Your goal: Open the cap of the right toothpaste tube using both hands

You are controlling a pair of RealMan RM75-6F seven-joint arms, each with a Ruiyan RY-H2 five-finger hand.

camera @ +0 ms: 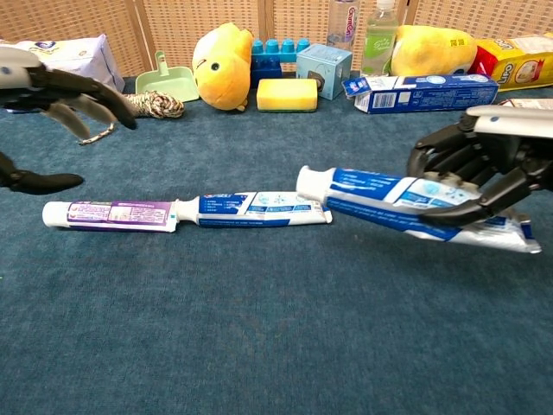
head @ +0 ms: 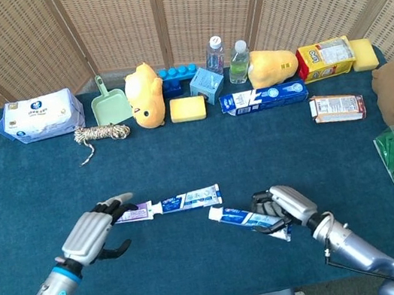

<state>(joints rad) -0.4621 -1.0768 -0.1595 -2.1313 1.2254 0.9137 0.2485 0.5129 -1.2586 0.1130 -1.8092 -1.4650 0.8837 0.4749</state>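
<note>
Cap point(camera: 308, 182) of the blue-and-white toothpaste tube point(camera: 406, 201), clamped in the right hand point(camera: 484, 169), points left toward the left hand point(head: 94, 236), whose fingers are spread apart, well away.

Silver arms, white-backed hands – black fingers point(camera: 449, 156), blue wrist ring point(head: 64, 271)

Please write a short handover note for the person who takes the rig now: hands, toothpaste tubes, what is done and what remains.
Right robot hand: grips the blue toothpaste tube by its body, off the table, cap pointing left.
Left robot hand: holds nothing, fingers apart, above the purple tube.
The purple tube and another blue tube lie end to end on the table.
Done: tube picked up.
Left: the left robot hand takes the cap, which is on, and opens it.
</note>
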